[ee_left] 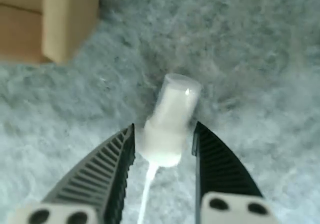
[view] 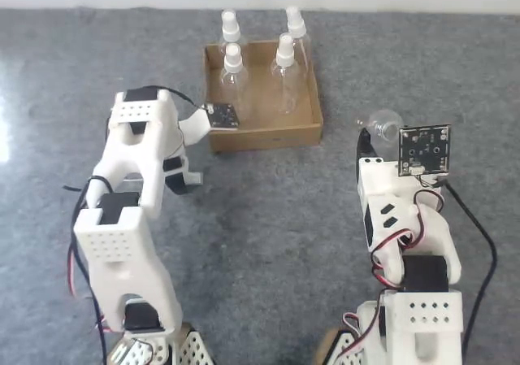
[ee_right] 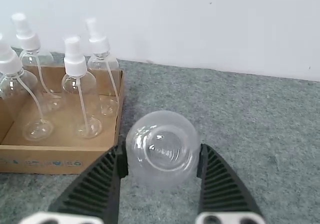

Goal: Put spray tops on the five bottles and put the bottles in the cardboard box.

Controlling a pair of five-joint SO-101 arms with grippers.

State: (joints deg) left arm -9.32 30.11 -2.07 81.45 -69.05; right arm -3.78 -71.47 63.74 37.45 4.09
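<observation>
off the front right corner of the cardboard box the fifth bottle is pinched in the right gripper; the spray top, still loose between the left gripper's fingers, should be lined up squarely with its neck before being pressed on

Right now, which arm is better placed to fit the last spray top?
Left. The left gripper is open around the spray top; the right gripper holds the fifth bottle, so it can only steady it.

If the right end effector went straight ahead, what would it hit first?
Probably just the grey carpet; the right end effector, holding the bottle, aims beside the cardboard box, though depth is unclear.
</observation>
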